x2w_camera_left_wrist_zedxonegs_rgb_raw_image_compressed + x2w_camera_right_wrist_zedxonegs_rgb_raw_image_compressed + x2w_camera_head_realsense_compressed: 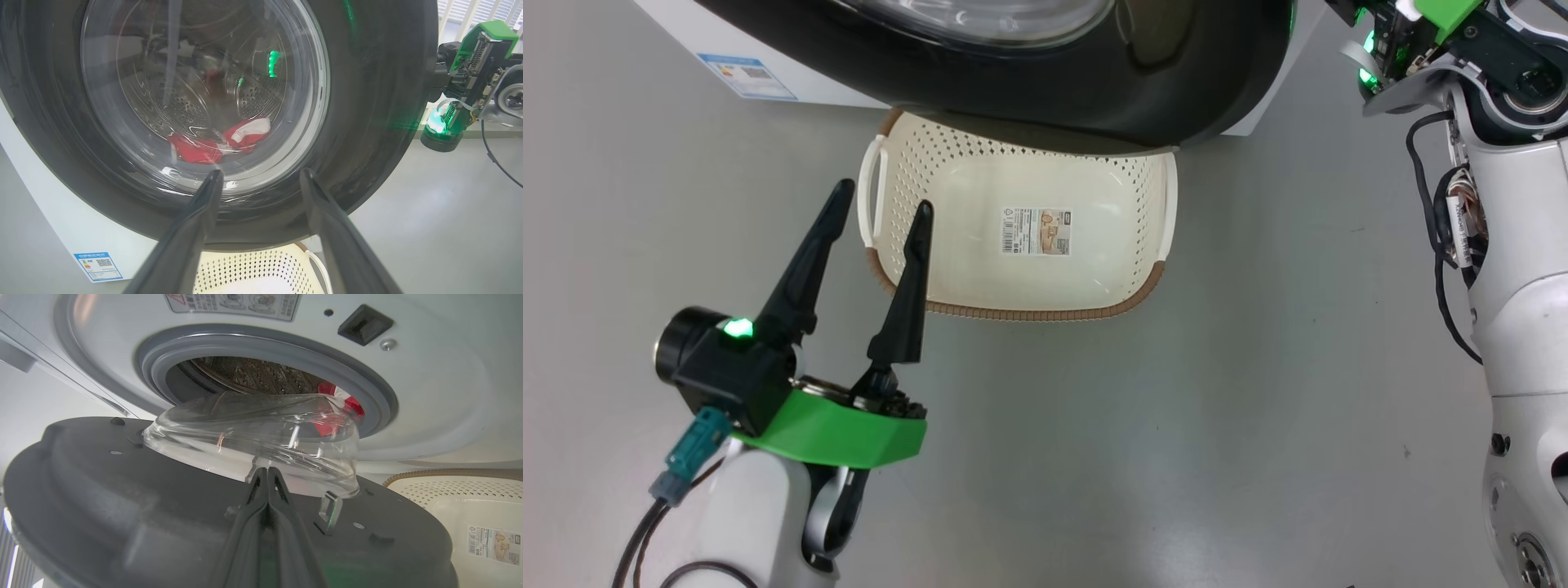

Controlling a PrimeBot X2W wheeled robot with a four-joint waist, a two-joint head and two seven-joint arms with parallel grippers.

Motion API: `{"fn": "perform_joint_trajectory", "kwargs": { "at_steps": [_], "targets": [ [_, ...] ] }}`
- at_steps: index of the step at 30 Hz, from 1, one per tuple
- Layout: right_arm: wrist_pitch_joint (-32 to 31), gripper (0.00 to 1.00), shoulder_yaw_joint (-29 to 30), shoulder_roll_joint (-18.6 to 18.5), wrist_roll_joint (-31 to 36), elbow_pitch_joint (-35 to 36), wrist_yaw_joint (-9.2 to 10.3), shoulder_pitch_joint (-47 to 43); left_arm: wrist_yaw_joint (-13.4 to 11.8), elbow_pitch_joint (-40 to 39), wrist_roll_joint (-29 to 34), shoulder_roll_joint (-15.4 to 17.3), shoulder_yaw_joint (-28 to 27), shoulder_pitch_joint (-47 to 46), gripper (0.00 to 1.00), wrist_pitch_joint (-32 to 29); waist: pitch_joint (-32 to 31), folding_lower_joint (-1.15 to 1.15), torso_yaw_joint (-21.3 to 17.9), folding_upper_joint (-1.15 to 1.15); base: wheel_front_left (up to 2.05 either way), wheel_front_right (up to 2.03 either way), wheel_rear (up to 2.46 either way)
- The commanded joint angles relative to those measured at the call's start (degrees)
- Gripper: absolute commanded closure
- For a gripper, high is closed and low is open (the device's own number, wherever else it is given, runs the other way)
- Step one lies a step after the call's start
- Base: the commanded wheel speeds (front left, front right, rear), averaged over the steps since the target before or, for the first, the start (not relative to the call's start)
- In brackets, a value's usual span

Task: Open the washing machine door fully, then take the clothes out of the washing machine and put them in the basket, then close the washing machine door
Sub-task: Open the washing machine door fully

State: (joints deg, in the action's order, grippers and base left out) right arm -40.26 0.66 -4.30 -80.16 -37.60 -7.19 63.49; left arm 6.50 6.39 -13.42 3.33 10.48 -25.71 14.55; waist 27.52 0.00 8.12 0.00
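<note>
Two pincers showed: my left pincer (pixel 885 196) stood wide and empty, with the basket (pixel 1045 313) on the floor just ahead of its tips. My right pincer (pixel 266 470) was closed tight on nothing, its tips by the glass bowl of the part-open washing machine door (pixel 102 490). The clothes (pixel 346 403) lay beyond in the washing machine (pixel 429 396).

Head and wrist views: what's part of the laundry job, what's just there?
Job: washing machine door, clothes, washing machine, basket.
Just there: blue label, basket sticker, warning label, grey floor.
</note>
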Motion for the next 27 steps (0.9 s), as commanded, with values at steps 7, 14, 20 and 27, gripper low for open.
{"fn": "perform_joint_trajectory", "kwargs": {
  "at_steps": [7,14,20,27],
  "targets": [
    [7.7,0.00,0.7,1.3,5.3,2.0,-0.30,-0.9,-0.4,-1.2,0.4,2.0,-1.8,-0.2,0.00,0.4,0.5,0.00,-0.5,0.00,0.00,0.00,0.00],
    [20.6,0.00,0.7,-1.1,15.1,7.1,-0.30,-4.9,-0.4,-1.2,0.1,2.2,-2.1,-0.5,0.00,0.4,0.5,0.00,-1.3,0.00,0.00,0.00,0.00],
    [32.0,0.00,-2.5,-2.6,26.0,12.2,-0.30,-11.8,-0.5,-1.5,-0.3,3.1,-3.3,0.1,0.00,0.4,-0.1,0.00,-3.0,0.00,0.00,0.00,0.00],
    [43.3,0.00,-6.7,-5.0,42.8,16.6,-0.30,-18.0,-0.8,-1.8,-1.1,3.6,-4.4,0.4,0.00,0.4,-0.3,0.00,-4.3,0.00,0.00,0.00,0.00]
  ]
}}
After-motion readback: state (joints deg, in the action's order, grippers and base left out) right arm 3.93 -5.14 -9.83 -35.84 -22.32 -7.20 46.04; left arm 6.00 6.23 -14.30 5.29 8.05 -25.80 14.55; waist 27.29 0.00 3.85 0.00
